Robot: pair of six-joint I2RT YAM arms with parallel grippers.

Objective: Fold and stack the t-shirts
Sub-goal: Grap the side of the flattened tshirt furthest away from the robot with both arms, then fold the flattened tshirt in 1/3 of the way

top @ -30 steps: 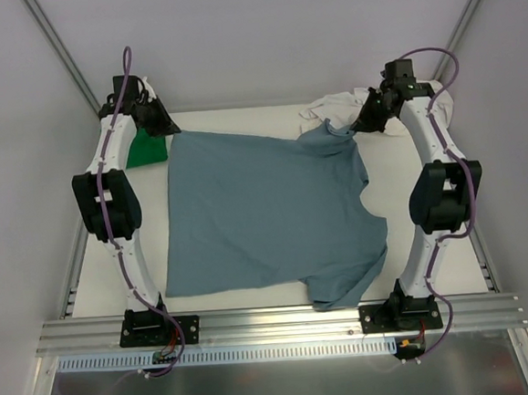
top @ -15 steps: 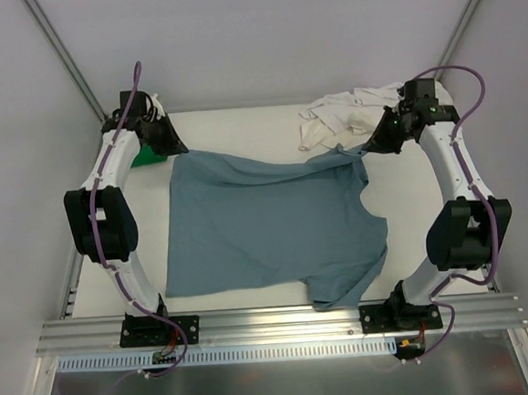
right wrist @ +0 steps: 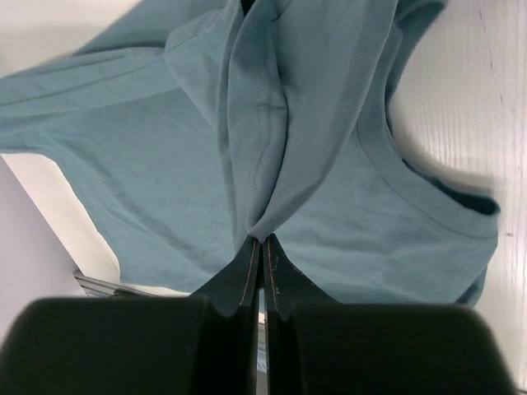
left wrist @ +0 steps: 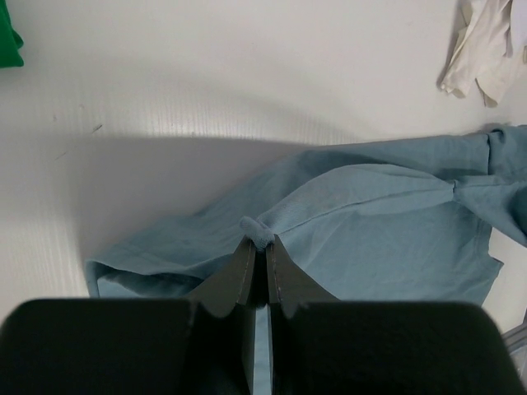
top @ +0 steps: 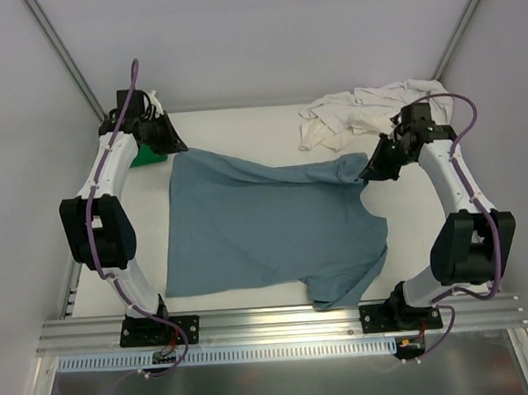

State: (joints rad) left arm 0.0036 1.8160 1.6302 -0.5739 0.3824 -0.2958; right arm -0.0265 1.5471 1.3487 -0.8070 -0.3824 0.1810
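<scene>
The slate-blue t-shirt (top: pixel 266 225) lies spread over the middle of the table. Its far edge is lifted and stretched between my two grippers. My left gripper (top: pixel 178 147) is shut on the shirt's far left corner; the left wrist view shows a pinch of blue cloth (left wrist: pixel 257 232) between the fingertips. My right gripper (top: pixel 368 175) is shut on the far right sleeve; the right wrist view shows the cloth (right wrist: pixel 272 164) bunched at the fingertips. The cream t-shirt (top: pixel 367 112) lies crumpled at the back right. The green t-shirt (top: pixel 147 156) peeks out behind my left arm.
The white table (top: pixel 240 122) has grey walls on three sides. A metal rail (top: pixel 274 323) runs along the near edge with both arm bases on it. The cream shirt also shows in the left wrist view (left wrist: pixel 482 49), as does the green one (left wrist: pixel 8 41).
Both grippers have moved toward the near side with the shirt's far edge in them. The right gripper came furthest, uncovering the cream shirt, and the blue cloth now folds over itself.
</scene>
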